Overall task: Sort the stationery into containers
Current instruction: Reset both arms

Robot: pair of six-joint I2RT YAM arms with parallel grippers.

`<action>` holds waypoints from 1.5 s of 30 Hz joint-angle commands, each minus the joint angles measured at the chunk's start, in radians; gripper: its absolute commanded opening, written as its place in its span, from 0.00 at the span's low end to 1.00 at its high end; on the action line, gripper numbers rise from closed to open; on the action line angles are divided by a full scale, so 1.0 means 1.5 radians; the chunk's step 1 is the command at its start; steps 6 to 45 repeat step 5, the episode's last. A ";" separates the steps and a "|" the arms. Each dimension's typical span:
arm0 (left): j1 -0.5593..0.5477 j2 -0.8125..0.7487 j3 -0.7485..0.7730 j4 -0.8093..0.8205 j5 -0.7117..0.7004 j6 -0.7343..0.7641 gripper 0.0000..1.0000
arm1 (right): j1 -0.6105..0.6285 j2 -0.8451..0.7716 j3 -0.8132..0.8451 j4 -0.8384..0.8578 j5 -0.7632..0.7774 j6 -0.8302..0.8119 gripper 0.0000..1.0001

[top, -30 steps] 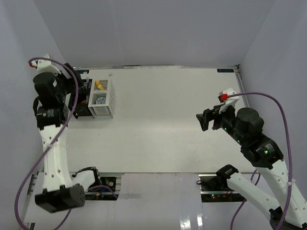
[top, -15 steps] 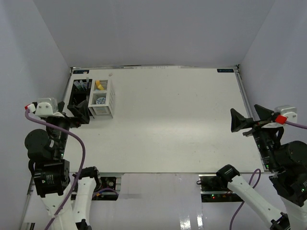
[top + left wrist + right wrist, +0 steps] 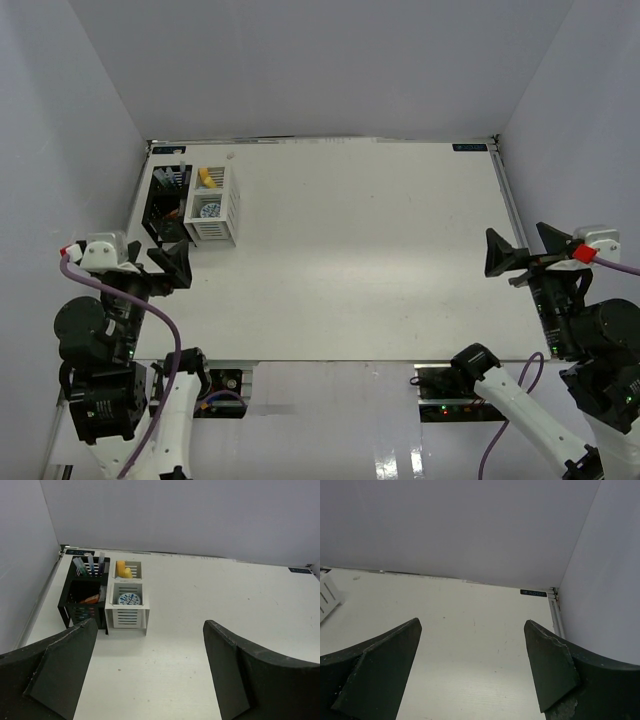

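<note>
Two grippers are hanging wide open, gripping nothing. Ahead of the left gripper (image 3: 149, 625) (image 3: 158, 262), the black organizer (image 3: 82, 597) and white organizer (image 3: 127, 615) are standing side by side, holding pens (image 3: 90, 565), an orange marker (image 3: 91, 598), a yellow marker (image 3: 122, 570) and a tape roll (image 3: 129, 599), all far left of the right gripper (image 3: 472, 625) (image 3: 520, 245).

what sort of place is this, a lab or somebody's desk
Probably a robot lab test cell, not a desk: a white table walled in by plain grey panels, a left arm and right arm mounted at its near edge, and a black organizer and white organizer in the far corner.
</note>
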 commanded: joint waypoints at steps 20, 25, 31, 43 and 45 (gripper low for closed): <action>-0.002 0.008 0.018 -0.029 0.013 0.009 0.98 | 0.003 -0.008 -0.002 0.021 0.025 0.003 0.90; -0.002 0.008 0.018 -0.029 0.013 0.009 0.98 | 0.003 -0.008 -0.002 0.021 0.025 0.003 0.90; -0.002 0.008 0.018 -0.029 0.013 0.009 0.98 | 0.003 -0.008 -0.002 0.021 0.025 0.003 0.90; -0.002 0.008 0.018 -0.029 0.013 0.009 0.98 | 0.003 -0.008 -0.002 0.021 0.025 0.003 0.90; -0.002 0.008 0.018 -0.029 0.013 0.009 0.98 | 0.003 -0.008 -0.002 0.021 0.025 0.003 0.90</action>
